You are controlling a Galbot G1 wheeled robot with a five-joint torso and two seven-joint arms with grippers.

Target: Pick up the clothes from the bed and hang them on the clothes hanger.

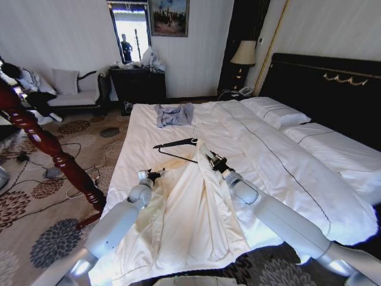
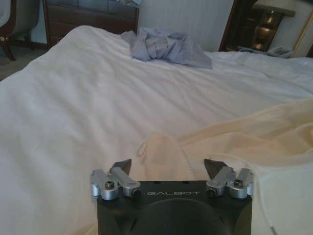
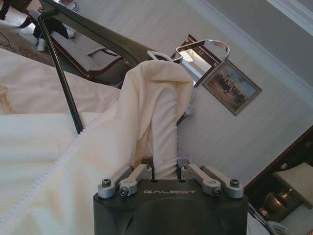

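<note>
The shirt [image 1: 190, 208] lies spread on the bed [image 1: 149, 128], its collar end lifted against the hanger [image 1: 175, 145] by the right gripper [image 1: 215, 161], which is clenched on a fold of the fabric. The left gripper [image 1: 150, 175] hovers released over the shirt's edge. Judging by this, threading onto the hanger is half done; hanging remains.
</note>
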